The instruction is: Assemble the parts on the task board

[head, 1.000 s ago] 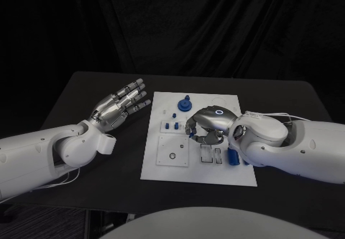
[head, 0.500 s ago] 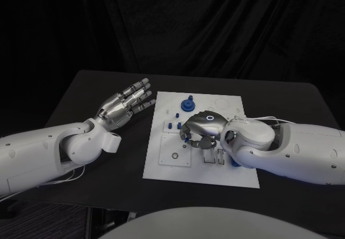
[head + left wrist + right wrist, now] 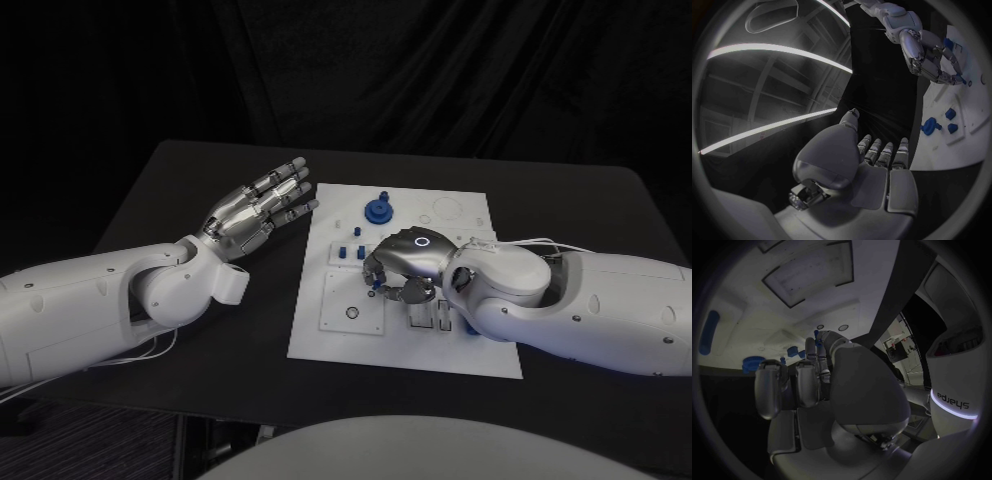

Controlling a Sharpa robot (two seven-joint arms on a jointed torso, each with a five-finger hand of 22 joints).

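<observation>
Black table (image 3: 173, 190) carries the white task board (image 3: 325, 335) at its centre, long side running away from the robot.

Left arm (image 3: 72, 310) comes in over the table left of the board. Left hand (image 3: 257, 212) is released: palm sideways, fingers straight and apart, nothing in it, sitting just beside the board's far-left edge without touching it. Left wrist view confirms the flat, empty palm (image 3: 873, 175).

Right arm (image 3: 591, 305) lies across the board's right half. Right hand (image 3: 404, 262) hangs over the board's middle, fingers curled down toward the surface. A bit of blue shows at its fingertips, but can't tell whether it's grasping a part or just sitting over one. Right wrist view (image 3: 811, 385) shows fingers bent toward the board, contact hidden.

Parts: blue gear-like part (image 3: 375, 210) with a peg stands near the board's far end, well apart from both hands. Small blue pieces (image 3: 343, 252) stand at the board's left-middle, just beside the right hand. Another blue part (image 3: 472, 327) pokes out under the right arm near the right edge.
</observation>
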